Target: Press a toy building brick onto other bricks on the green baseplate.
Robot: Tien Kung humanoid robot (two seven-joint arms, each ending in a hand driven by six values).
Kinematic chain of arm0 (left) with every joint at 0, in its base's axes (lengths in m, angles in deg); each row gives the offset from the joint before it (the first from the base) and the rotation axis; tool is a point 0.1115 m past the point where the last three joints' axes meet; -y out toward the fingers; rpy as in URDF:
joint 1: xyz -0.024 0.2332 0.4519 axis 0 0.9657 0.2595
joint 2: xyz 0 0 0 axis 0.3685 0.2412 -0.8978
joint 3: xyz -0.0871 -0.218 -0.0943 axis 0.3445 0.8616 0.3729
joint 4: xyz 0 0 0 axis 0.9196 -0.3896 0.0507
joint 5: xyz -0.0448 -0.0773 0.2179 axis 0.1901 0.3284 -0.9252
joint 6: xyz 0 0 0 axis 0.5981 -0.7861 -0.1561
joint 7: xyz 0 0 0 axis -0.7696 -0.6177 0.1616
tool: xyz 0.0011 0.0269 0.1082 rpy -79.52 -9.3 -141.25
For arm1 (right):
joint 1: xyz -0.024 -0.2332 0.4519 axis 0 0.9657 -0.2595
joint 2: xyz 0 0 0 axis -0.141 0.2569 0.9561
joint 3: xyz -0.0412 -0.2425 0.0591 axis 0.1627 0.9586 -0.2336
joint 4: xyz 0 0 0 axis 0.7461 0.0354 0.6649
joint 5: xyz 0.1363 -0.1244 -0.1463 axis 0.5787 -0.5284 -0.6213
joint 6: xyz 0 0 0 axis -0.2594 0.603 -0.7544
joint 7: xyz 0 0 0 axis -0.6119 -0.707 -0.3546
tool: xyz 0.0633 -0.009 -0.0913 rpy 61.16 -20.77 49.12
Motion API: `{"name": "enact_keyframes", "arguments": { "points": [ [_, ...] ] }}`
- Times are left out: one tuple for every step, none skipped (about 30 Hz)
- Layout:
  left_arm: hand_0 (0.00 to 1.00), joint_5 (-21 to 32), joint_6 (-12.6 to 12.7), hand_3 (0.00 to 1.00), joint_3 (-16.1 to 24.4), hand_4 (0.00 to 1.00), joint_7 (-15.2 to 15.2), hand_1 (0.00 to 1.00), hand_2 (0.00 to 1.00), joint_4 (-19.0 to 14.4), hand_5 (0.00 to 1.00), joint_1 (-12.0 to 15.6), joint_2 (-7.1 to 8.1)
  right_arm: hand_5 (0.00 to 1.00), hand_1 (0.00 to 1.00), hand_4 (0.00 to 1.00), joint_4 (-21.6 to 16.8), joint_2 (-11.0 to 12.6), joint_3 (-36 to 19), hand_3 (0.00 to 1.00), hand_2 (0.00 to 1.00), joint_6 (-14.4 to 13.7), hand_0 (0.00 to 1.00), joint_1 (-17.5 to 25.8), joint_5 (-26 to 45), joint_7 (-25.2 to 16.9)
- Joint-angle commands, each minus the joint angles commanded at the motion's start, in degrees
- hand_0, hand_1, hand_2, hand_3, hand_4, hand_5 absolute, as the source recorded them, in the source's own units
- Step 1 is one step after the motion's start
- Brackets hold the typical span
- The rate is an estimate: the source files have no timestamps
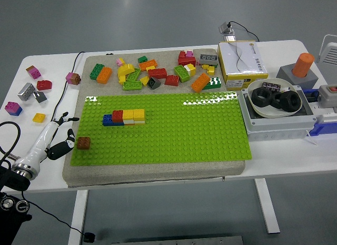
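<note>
The green baseplate [174, 129] lies on a grey mat. A row of joined bricks [124, 117] in blue, red and yellow sits on its left part. A brown brick [83, 143] stands alone near the plate's left edge. My left hand [62, 134] is at the plate's left edge, just left of the brown brick, fingers spread and holding nothing. The right arm is out of view.
A heap of loose bricks [158, 72] lies on the mat behind the plate. Several small bricks [31, 89] lie on the table at the far left. A yellow-white box [242, 63] and a grey tray with a white bowl of black rings [276, 100] stand at the right.
</note>
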Motion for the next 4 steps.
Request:
{"name": "enact_keyframes", "arguments": {
  "points": [
    [0.992, 0.25, -0.68, 0.769, -0.23, 0.525, 0.82, 0.99, 0.998, -1.02, 0.002, -0.12, 1.16, 0.829, 0.586, 0.656, 0.0, 0.09, 0.04, 0.657, 0.653, -0.01, 0.59, -0.03, 0.1, -0.02],
    [0.992, 0.41, -1.38, 0.769, -0.47, 0.525, 1.65, 0.99, 0.998, -1.71, 0.002, -0.27, 2.1, 0.829, 0.586, 0.656, 0.0, 0.16, 0.06, 0.657, 0.653, -0.02, 0.59, -0.06, 0.16, -0.03],
    [0.992, 0.5, -1.98, 0.769, -0.72, 0.525, 2.35, 0.99, 0.998, -2.19, 0.002, -0.42, 2.88, 0.829, 0.586, 0.656, 0.0, 0.22, 0.08, 0.657, 0.653, -0.02, 0.59, -0.08, 0.21, -0.04],
    [0.992, 0.53, -2.89, 0.769, -1.31, 0.525, 3.46, 0.99, 0.998, -2.71, 0.002, -0.75, 4.11, 0.829, 0.586, 0.656, 0.0, 0.35, 0.11, 0.657, 0.653, -0.04, 0.59, -0.13, 0.31, -0.05]
  ]
}}
